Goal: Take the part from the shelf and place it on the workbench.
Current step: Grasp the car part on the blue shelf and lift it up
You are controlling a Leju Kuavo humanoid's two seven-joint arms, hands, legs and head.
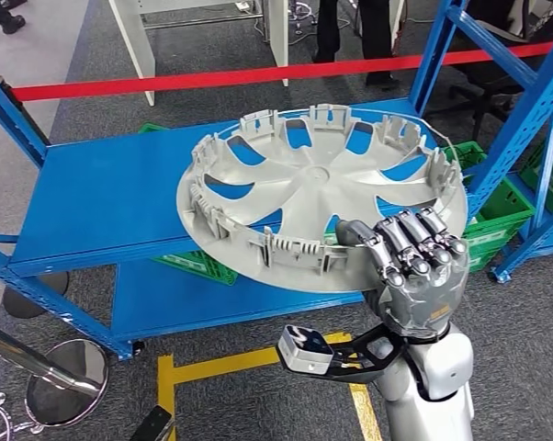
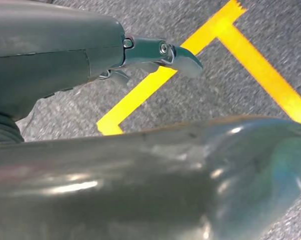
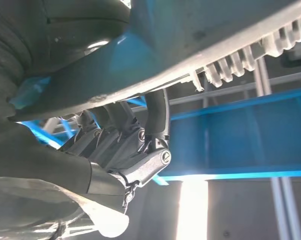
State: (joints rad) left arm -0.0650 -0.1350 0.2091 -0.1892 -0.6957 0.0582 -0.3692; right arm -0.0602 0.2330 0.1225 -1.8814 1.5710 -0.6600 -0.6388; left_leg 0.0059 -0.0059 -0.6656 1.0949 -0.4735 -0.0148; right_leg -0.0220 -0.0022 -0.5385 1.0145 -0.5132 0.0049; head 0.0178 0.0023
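Head view showed my robot's right hand [image 1: 416, 266] gripping the near rim of the silver hubcap [image 1: 315, 188], fingers [image 1: 419, 234] curled over the top of the edge and thumb stretched along the rim. I saw the hubcap held inner side up, tilted slightly, above the front edge of the blue shelf [image 1: 100, 197], with blue showing through its cutouts. Green baskets [image 1: 499, 207] sat behind and below it, one on the lower level and others by the upright at the right. A red barrier tape [image 1: 190, 80] ran across the floor beyond the shelf, where people's legs stood. Yellow floor tape [image 1: 211, 366] lay on the grey carpet in front of the shelf. Through the right wrist camera I saw the dark fingers [image 3: 156, 112] hooked up against the hubcap's ribbed rim [image 3: 232, 65], the blue shelf beam [image 3: 235, 130] behind. Through the left wrist camera, the left hand [image 2: 160, 52] hung over carpet and yellow tape [image 2: 149, 85], one fingertip extended; I could not tell how its other fingers lay.
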